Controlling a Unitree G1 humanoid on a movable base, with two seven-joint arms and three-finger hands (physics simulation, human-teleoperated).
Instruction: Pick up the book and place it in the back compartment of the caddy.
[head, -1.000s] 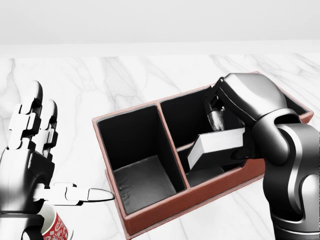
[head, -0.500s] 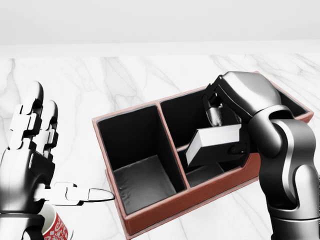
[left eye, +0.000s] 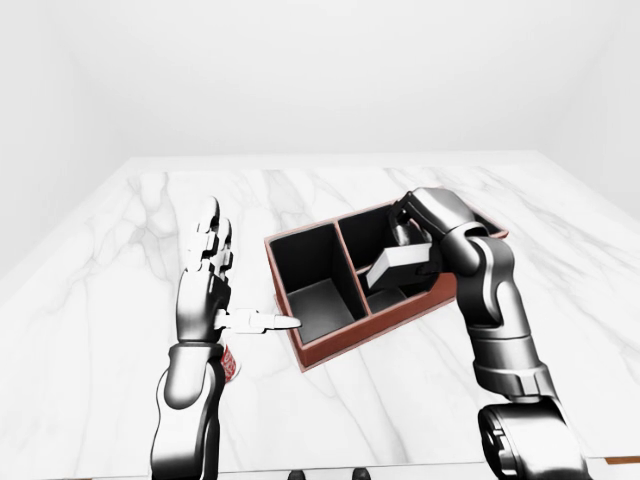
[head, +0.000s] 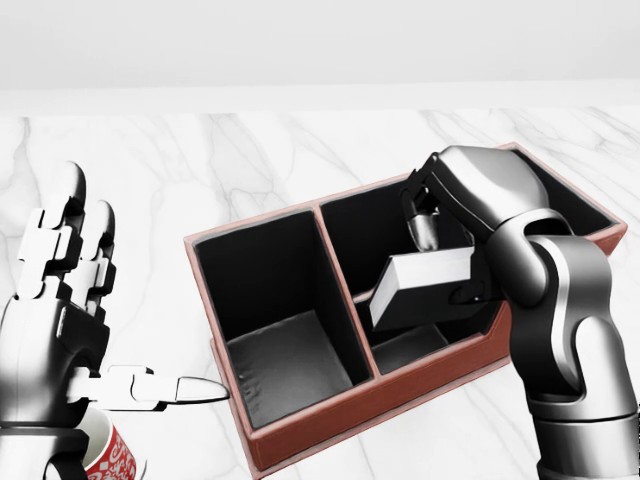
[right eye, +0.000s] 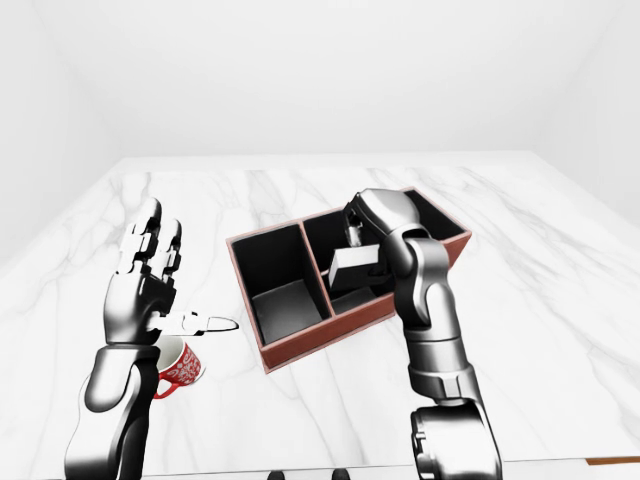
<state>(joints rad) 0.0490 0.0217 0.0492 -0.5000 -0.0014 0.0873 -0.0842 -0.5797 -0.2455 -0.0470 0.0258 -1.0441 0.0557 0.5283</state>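
— What's on the marble table (head: 250, 150)?

— A red-brown caddy (head: 330, 420) with black compartments. At the head view's right my right hand (head: 445, 245) grips the grey book (head: 425, 285), fingers closed round it, holding it tilted over the caddy's right-hand compartments.

— And your left hand (head: 60, 310)?

— Raised and open, fingers spread, thumb pointing at the caddy, touching nothing. A red patterned mug (right eye: 180, 365) stands just below it.

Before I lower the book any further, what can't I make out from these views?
- Right hand fingers on the book: head view, hidden by the hand's own body.
- Floor of the caddy compartments below the book: hidden by book and forearm.
- Red mug: left arm covers most of it; the head view's bottom edge cuts it off.
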